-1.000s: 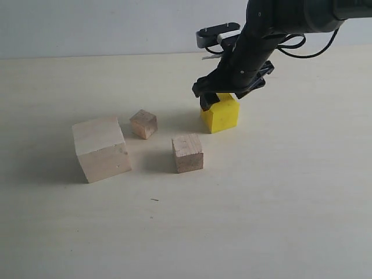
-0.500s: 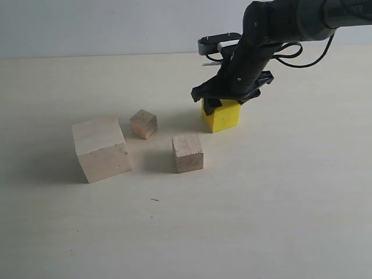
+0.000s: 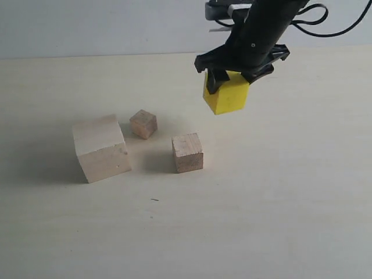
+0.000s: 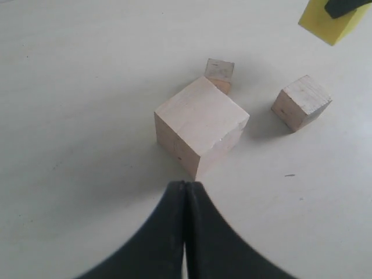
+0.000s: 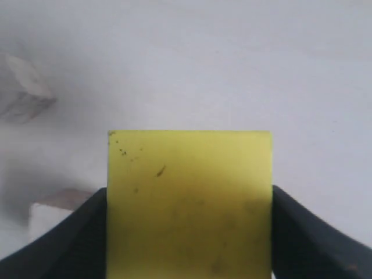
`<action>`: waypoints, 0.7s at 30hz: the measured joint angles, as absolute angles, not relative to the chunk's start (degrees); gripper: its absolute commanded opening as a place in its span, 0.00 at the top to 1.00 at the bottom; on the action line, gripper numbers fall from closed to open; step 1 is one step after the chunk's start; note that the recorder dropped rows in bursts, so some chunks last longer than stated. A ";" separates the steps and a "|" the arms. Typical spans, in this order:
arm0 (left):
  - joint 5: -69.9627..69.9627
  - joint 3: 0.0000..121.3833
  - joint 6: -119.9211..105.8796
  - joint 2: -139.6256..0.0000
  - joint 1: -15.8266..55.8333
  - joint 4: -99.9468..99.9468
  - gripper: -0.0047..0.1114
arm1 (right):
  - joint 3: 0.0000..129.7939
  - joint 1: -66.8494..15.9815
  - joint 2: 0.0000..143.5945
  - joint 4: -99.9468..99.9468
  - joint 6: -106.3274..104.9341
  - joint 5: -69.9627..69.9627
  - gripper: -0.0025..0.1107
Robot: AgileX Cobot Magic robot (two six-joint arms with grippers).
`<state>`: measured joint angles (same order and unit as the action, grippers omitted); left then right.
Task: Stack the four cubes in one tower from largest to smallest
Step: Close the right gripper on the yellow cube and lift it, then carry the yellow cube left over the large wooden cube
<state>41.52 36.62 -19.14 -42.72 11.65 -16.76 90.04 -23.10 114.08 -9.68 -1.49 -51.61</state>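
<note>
My right gripper point(image 3: 231, 77) is shut on the bright yellow cube point(image 3: 226, 96) and holds it in the air, clear of the table; the black fingers point(image 5: 64, 235) press both sides of the yellow cube point(image 5: 189, 197). On the table stand the largest pale wood cube point(image 3: 100, 148), the smallest pinkish cube point(image 3: 143, 124) and the light-brown cube point(image 3: 188, 153), all apart from one another. My left gripper point(image 4: 186, 187) is shut with nothing in it, hovering short of the pale wood cube point(image 4: 200, 125); it does not show in the exterior view.
The pale tabletop point(image 3: 261, 221) spreads wide around the cubes, with a grey wall point(image 3: 87, 26) behind. The left wrist view also takes in the pinkish cube point(image 4: 220, 72), the light-brown cube point(image 4: 301, 103) and a corner of the yellow cube point(image 4: 331, 26).
The right gripper closed on the yellow cube and lifted it off the table, rising and shifting slightly right. The three wooden cubes stayed put.
</note>
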 measured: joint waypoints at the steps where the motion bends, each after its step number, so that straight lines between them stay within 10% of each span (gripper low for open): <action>1: 41.52 36.62 -19.14 -42.72 11.65 -16.81 0.96 | 90.04 -23.40 113.20 -10.72 -1.49 -52.50 0.98; 21: 41.52 36.62 -19.14 -42.72 11.65 -17.27 0.96 | 96.18 -48.58 111.21 -5.67 16.85 -53.50 0.98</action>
<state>41.52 36.62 -19.14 -42.72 11.65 -17.27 96.18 -48.58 111.21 -5.67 16.85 -53.50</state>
